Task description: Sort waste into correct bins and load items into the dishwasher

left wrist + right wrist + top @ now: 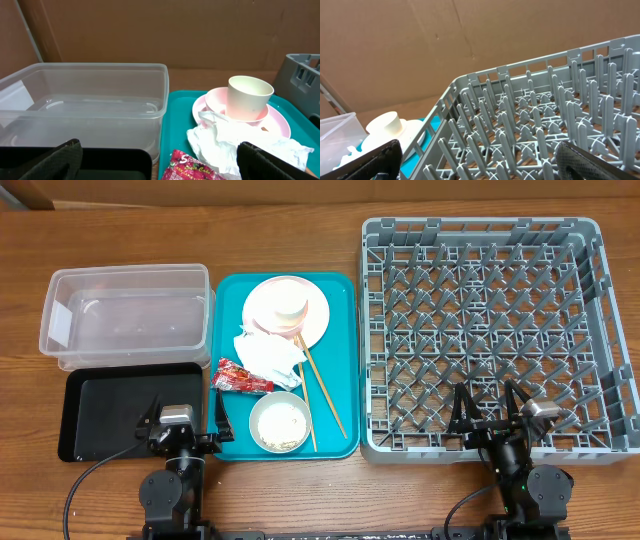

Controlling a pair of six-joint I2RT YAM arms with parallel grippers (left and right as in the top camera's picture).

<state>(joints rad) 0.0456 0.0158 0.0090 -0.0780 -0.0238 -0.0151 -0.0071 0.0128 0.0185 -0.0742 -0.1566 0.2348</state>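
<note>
Along the near edge of the desk (300, 210) both arms wait with jaws spread wide and nothing between them: the left end effector (186, 417) hangs over the near right corner of the shallow black tray (100, 395), and the right end effector (488, 408) hangs over the near wall of the grey dish rack (480, 226), which takes up the desk's right side. A clear plastic tub (125, 273) sits toward the far left corner, just behind the black tray. Between these bins and the rack lies a teal tray (226, 292). At its far end a pale pink plate (316, 320) carries a pink bowl (215, 102) with a small white cup (250, 97) upright in it. A crumpled white napkin (268, 356) lies against the plate's near rim, and a red snack wrapper (240, 377) lies just beside it, toward the tray's left edge. Near the tray's near edge stands a whitish bowl (254, 420) holding rice grains (283, 426). Wooden chopsticks (322, 385) slant from the napkin toward the tray's near right corner, slightly splayed.
</note>
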